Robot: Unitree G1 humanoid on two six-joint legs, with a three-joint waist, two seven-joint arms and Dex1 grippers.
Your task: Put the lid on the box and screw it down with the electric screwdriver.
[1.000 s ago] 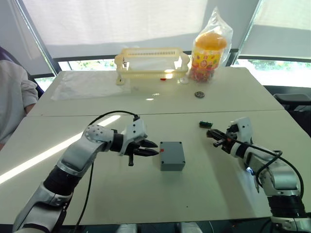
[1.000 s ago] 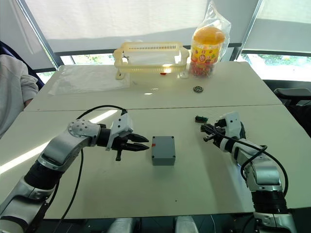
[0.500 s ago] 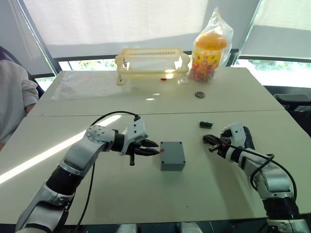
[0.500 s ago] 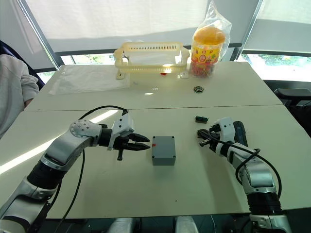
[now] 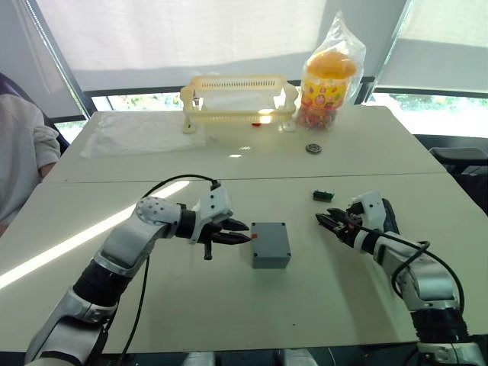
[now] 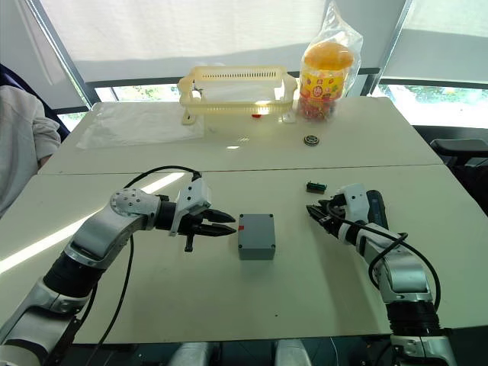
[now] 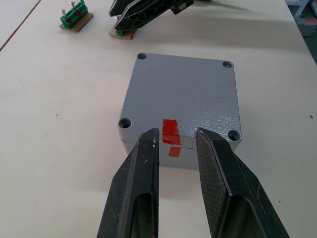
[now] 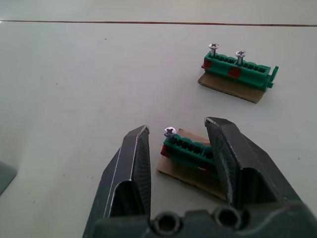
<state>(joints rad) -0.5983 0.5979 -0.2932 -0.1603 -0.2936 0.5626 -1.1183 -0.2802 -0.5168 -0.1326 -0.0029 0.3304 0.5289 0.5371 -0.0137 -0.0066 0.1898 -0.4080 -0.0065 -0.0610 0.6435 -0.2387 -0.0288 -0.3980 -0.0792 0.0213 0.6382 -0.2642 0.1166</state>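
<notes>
The grey box (image 5: 270,245) stands at the table's middle with a red mark on its left side. The lid (image 7: 183,96) lies flat on top of it, with dark round holes at its corners. My left gripper (image 5: 245,232) is open, level with the box's left side, its tips just short of the red mark (image 7: 171,128). To the right of the box, my right gripper (image 8: 178,126) is open low over the table. A small green terminal block (image 8: 190,148) with one upright screw lies between its fingers. The electric screwdriver is out of view.
A second green terminal block (image 5: 322,196) lies just behind the right gripper. At the back stand a yellow slotted basket (image 5: 239,97) and a bagged snack jar (image 5: 328,84), with a small round part (image 5: 313,148) in front. A person's sleeve (image 5: 19,160) is at the left.
My right gripper has moved a little left toward the box and come down over the green block. The left gripper and the box have stayed put.
</notes>
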